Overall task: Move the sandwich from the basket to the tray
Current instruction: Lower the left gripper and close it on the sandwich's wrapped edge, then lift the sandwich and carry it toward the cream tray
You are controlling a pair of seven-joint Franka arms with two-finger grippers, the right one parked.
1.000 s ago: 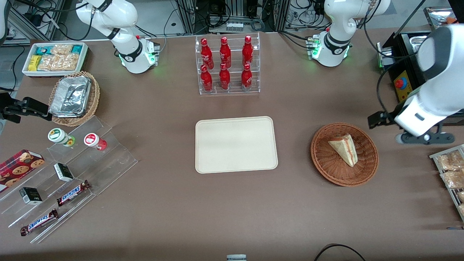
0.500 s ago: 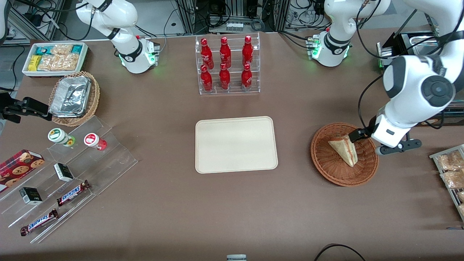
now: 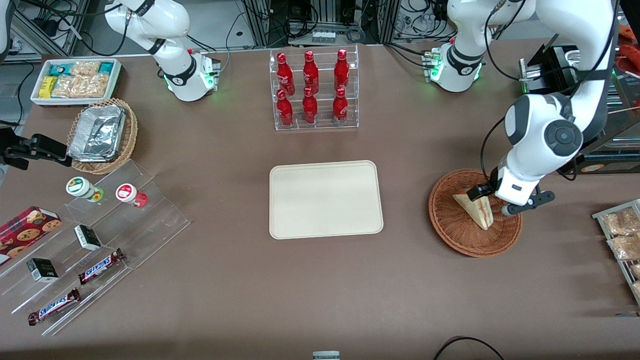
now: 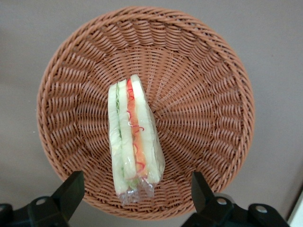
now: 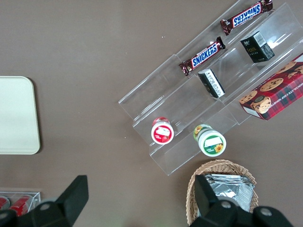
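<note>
The sandwich, a wrapped wedge of pale bread with red-orange and green filling, lies in the round reddish-brown wicker basket toward the working arm's end of the table. My left gripper hangs open just above the basket, over the sandwich. In the left wrist view the sandwich lies on its side in the basket, and its wrapped end sits between my spread fingers, with the gripper apart from it. The cream tray lies bare at the table's middle.
A clear rack of red bottles stands farther from the camera than the tray. A wire rack of bagged snacks lies beside the basket at the table edge. Clear display steps with candy bars, a tan basket and a white bin sit at the parked arm's end.
My left arm has come down over the basket, bringing the open gripper closer to the sandwich. The sandwich and basket have not moved.
</note>
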